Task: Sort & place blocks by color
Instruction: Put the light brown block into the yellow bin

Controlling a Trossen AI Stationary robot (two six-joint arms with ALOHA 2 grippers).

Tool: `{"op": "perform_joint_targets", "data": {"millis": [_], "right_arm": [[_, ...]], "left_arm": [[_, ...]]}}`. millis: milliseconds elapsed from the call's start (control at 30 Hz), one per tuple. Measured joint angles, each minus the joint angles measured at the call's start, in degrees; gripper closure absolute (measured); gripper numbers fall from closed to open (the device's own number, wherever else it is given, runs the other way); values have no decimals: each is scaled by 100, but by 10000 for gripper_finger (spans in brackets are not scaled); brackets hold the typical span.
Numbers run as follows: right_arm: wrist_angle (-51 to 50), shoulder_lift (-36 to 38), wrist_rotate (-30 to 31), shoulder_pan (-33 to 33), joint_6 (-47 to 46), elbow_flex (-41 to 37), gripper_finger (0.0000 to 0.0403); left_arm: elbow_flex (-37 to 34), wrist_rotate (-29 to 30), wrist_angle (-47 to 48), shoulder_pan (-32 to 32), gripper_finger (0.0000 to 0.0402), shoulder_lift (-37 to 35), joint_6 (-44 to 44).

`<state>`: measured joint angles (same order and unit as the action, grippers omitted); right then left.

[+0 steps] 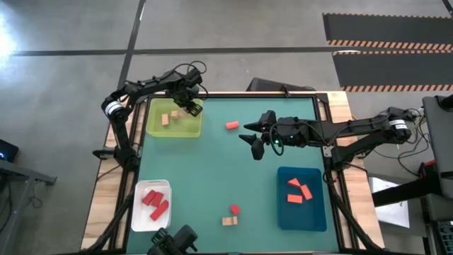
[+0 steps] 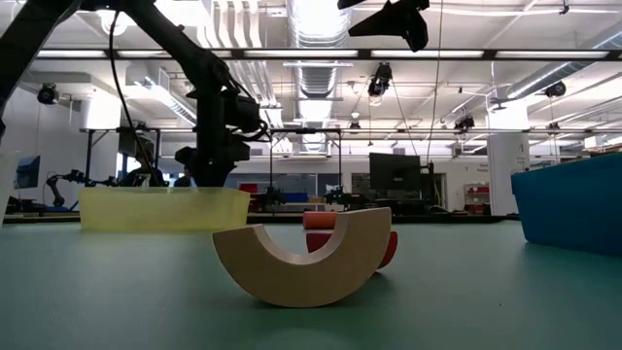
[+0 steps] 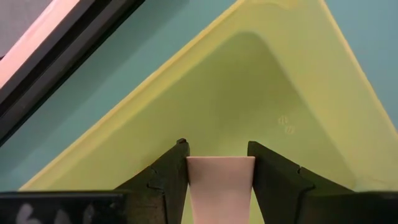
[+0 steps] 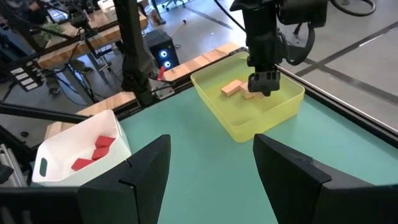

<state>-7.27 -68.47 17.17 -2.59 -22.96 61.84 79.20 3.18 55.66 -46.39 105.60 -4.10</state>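
My left gripper [image 3: 217, 148] points down into the far right corner of the yellow-green tray [image 1: 185, 129], shut on a pale tan block [image 3: 221, 183]. Two more tan blocks [image 1: 170, 117] lie on the tray floor beside it. My right gripper [image 4: 211, 177] hangs open and holds nothing above the table's middle. An orange block [image 1: 232, 125] lies loose on the mat. Near the front edge, a tan arch [image 2: 303, 255] rests on its curved back beside a red block [image 1: 234, 210]. My left gripper pinches the tan block by two opposite side faces [image 3: 194, 177] between its two fingers. The fingers come from above, pointing down into the tray. The block fills the gap between them. Whether its underside rests on the tray floor I cannot tell.
A white tray [image 1: 141, 212] at the front left holds red blocks. A blue tray [image 1: 301, 216] at the front right holds orange blocks. Free mat lies between the trays. The table's dark frame [image 3: 68, 59] runs close behind the yellow-green tray.
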Motion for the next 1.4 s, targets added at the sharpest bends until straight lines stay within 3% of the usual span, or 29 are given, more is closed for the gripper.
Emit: {"op": "perform_joint_targets", "data": {"millis": [1400], "right_arm": [[2, 0, 92, 0, -2, 0, 184]], "left_arm": [[-9, 2, 9, 0, 260, -9, 151]]}}
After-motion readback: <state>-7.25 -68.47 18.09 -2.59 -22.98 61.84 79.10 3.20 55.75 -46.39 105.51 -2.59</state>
